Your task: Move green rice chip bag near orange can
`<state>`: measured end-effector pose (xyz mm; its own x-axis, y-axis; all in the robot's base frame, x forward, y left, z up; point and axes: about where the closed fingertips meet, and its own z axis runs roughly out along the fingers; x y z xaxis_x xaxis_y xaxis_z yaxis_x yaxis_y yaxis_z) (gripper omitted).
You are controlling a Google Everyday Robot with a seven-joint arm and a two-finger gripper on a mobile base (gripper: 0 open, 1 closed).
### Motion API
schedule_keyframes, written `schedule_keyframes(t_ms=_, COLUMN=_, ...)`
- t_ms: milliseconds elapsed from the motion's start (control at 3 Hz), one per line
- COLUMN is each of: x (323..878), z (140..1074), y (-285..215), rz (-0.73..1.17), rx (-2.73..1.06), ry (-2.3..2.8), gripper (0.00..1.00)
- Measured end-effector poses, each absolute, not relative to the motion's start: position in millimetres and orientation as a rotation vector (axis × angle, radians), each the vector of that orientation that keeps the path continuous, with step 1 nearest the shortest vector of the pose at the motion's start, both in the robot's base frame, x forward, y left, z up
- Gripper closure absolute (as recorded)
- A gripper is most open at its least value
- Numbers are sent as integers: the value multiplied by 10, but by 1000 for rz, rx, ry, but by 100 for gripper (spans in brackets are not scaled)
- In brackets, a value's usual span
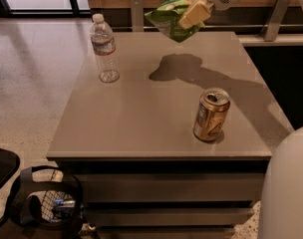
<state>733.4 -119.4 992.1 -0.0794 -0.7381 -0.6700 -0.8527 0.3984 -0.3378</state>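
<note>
The green rice chip bag (169,17) hangs in the air above the far part of the grey table (141,113), held by my gripper (192,15), which is shut on its right side. The arm reaches in from the upper right. The bag's shadow lies on the table below it. The orange can (211,114) stands upright near the table's front right, well apart from the bag and closer to the camera.
A clear plastic water bottle (104,49) stands upright at the table's far left. A metal rail (271,29) runs behind the table. A black wire basket (44,203) sits on the floor at the lower left. The robot's white body (288,188) fills the lower right corner.
</note>
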Motion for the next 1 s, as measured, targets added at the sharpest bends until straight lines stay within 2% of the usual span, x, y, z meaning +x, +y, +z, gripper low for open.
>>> schedule_keyframes(t_ms=1000, x=6380, z=9922, y=-935, rz=409, rx=-1559, ry=1780, gripper=100)
